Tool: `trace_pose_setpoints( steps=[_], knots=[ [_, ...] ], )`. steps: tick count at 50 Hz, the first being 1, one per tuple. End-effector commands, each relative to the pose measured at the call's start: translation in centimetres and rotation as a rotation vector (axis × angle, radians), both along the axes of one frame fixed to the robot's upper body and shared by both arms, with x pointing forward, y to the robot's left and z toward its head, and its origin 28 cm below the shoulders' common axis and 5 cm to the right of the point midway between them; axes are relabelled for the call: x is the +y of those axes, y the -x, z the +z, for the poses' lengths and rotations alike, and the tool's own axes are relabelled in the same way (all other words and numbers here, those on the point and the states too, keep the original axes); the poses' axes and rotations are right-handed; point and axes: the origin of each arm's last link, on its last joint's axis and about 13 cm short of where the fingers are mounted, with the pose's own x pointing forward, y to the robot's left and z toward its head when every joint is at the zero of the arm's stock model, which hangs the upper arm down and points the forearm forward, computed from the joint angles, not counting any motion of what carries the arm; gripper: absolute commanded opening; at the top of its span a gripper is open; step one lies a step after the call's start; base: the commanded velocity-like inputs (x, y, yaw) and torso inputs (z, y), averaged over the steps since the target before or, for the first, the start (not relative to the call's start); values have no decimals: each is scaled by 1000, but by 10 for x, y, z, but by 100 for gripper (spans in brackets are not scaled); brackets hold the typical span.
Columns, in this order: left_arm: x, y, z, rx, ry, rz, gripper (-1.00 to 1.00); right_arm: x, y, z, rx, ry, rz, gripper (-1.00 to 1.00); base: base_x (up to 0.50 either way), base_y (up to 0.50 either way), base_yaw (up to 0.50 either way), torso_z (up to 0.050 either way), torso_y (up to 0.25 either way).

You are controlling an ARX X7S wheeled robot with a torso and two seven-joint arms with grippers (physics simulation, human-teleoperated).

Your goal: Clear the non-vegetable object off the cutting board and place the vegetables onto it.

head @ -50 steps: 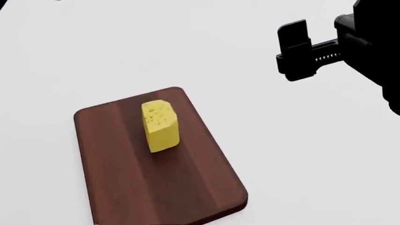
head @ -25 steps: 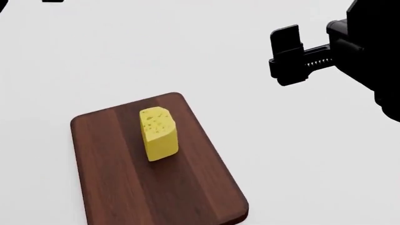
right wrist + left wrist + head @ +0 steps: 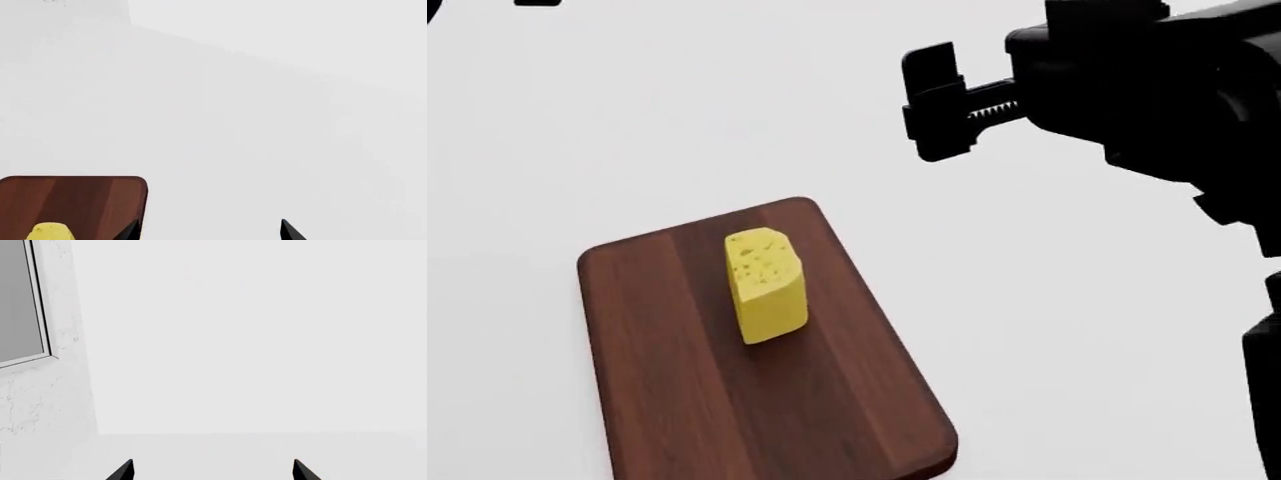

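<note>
Small yellow holed cheese wedge stands mid dark brown wooden cutting board, toward its far end. Right gripper well apart above the white desk, fingers spread, holding nothing. Risk: tall wedge topples if clipped.

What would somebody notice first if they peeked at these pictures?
First, the bright yellow cheese standing on the dark brown cutting board, which lies on a plain white table. Next, the big black right arm reaching in from the upper right of the head view, its gripper up in the air, beyond the board and to its right, holding nothing.
</note>
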Motion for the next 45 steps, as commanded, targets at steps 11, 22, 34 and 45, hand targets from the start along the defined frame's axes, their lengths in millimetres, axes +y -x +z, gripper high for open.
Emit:
trace_pose_setpoints(
  steps=[11,22,34,45],
  knots=[
    [5,-1,2,-4,9,8,100,36,-48,-15,139,58,130,100,0,0,0,0,0],
    [6,3,6,-15,14,6,100,50,-48,-29,207,49,207,100,0,0,0,0,0],
    [4,12,8,-16,16,8,100,62,-48,-49,286,60,283,100,0,0,0,0,0],
    [8,7,8,-18,17,25,100,74,-46,-52,310,50,385,100,0,0,0,0,0]
  ],
)
